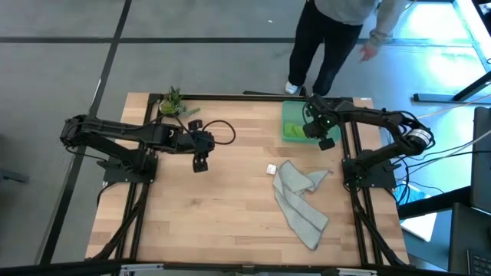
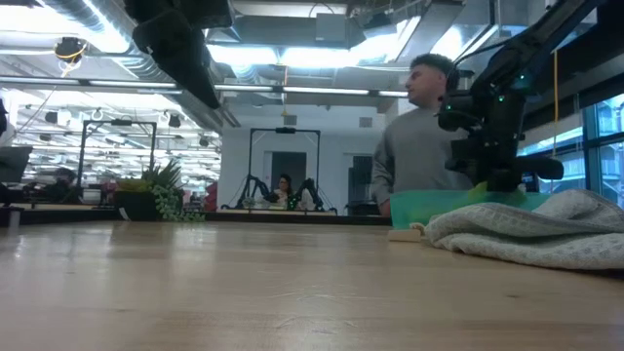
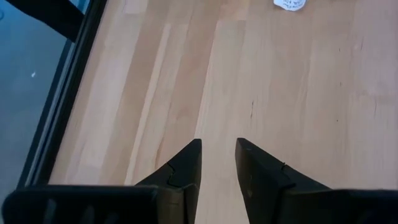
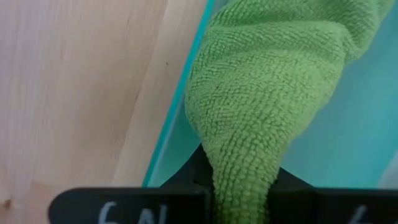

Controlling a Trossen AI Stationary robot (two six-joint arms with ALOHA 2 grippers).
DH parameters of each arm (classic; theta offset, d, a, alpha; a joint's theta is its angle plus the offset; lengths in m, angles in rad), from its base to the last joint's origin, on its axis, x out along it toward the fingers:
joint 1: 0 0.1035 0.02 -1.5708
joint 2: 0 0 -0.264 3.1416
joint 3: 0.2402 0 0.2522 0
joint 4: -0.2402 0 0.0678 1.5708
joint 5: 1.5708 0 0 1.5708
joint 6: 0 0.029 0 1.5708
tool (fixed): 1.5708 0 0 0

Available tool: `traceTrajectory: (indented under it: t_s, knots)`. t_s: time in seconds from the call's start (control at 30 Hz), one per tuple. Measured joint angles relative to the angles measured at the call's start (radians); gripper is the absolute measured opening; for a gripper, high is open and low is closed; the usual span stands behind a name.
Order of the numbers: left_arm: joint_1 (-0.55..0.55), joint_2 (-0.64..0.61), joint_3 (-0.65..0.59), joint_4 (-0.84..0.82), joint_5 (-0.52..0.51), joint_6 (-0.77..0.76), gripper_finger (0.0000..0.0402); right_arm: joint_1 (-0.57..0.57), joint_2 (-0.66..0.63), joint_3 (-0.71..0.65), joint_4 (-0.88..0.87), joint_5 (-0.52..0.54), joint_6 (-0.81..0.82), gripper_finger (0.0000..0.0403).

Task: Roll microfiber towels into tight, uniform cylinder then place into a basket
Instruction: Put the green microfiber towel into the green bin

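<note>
The lime green towel (image 4: 273, 81) lies bunched in the teal basket (image 1: 290, 115) at the table's far right. My right gripper (image 1: 322, 135) stands over the basket and is shut on the towel; it also shows in the low view (image 2: 492, 146). The grey towel (image 1: 301, 198) lies crumpled on the table, near of the basket, touched by no gripper. My left gripper (image 1: 201, 161) hangs over bare wood left of the table's middle, its fingers (image 3: 186, 163) a narrow gap apart and empty. My right gripper pinches a narrowed, gathered end of the green towel (image 4: 242, 168) between its two fingers, coming from above. The cloth widens away from the fingers and its bulk (image 4: 280, 56) lies in the basket, against the basket's wall (image 4: 177, 106). How many layers are held is hidden.
A small potted plant (image 1: 173, 102) stands at the far left corner. A small white scrap (image 1: 271, 169) lies on the wood beside the grey towel. A person (image 1: 330, 31) stands just beyond the table's far edge, behind the basket. Bare wood spreads across the table's middle and near left.
</note>
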Motion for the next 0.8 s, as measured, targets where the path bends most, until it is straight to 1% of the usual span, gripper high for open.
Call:
traceTrajectory:
  t_s: [0.17,0.3,0.47,0.63,0.8]
  knots:
    - [0.000,0.000,0.000,0.028,0.000,0.001,0.0094,0.000,0.014,0.000,-0.001,0.000,0.004,0.0047]
    - [0.000,0.000,0.000,0.030,0.000,0.001,0.0094,0.000,0.016,0.000,0.002,0.000,0.012,0.0050]
    - [0.000,0.000,0.000,0.030,0.000,0.001,0.0094,0.000,0.016,0.000,0.035,0.000,0.081,0.0054]
    - [0.000,0.000,0.000,0.030,0.000,0.001,0.0094,0.001,0.016,0.000,0.036,0.000,0.089,0.0077]
    - [0.000,0.000,0.000,0.030,0.000,0.001,0.0094,0.001,0.016,0.000,0.039,0.000,0.090,0.0114]
